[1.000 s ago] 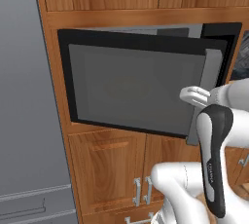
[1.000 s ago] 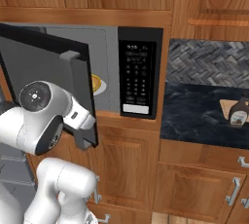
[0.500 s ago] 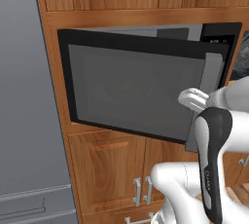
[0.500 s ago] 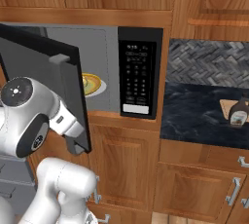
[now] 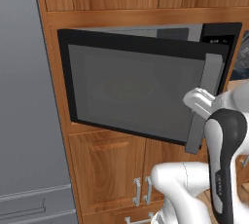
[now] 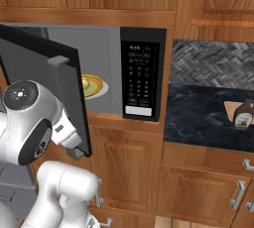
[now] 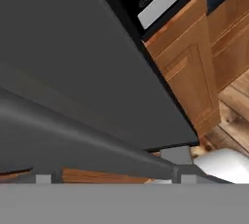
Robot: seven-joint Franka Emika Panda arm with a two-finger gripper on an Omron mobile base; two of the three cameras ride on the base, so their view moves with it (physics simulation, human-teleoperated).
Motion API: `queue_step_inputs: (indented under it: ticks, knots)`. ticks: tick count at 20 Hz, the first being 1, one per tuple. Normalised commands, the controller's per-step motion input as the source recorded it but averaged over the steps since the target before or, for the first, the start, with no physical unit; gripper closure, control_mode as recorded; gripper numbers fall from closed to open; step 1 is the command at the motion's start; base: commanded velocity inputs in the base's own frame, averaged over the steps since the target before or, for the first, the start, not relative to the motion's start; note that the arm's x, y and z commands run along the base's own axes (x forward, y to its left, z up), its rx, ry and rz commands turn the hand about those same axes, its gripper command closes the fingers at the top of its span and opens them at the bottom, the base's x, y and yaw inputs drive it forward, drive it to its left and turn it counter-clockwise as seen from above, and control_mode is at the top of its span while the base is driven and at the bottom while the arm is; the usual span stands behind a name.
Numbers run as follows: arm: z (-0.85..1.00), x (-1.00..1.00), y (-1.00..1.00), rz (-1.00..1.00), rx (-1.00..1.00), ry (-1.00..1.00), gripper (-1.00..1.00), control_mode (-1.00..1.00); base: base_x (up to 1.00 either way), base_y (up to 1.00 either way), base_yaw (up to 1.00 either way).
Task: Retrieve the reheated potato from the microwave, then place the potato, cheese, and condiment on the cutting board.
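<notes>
Potato (image 6: pixel 91 83) seen as small yellowish lump on plate (image 6: pixel 99 90) inside microwave (image 6: pixel 119 68), cavity open. Door (image 6: pixel 47 83) swung out leftward, standing between potato and arm (reach must pass around door's free edge). Tool near door handle (image 5: pixel 200 102); finger spread cannot be told. Condiment (image 6: pixel 242 114) set in front of cutting board (image 6: pixel 229 108), dark surface (image 6: pixel 198 115) rightward.

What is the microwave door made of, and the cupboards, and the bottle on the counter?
The microwave door looks like smoky grey glass in a black frame; you can faintly see through it. The cupboards look like varnished wood, showing grain. The brown condiment bottle is too small to tell: maybe plastic.
</notes>
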Motion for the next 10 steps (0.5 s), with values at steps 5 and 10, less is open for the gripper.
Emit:
queue_step_inputs:
  ticks: [5,10]
  knots:
    - [0.07,-0.69,-0.42,-0.01,0.28,-0.08,-1.00,-1.00,0.00,0.00,0.00]
    - [0.29,-0.12,-0.58,-0.13,0.23,-0.02,-1.00,-1.00,0.00,0.00,0.00]
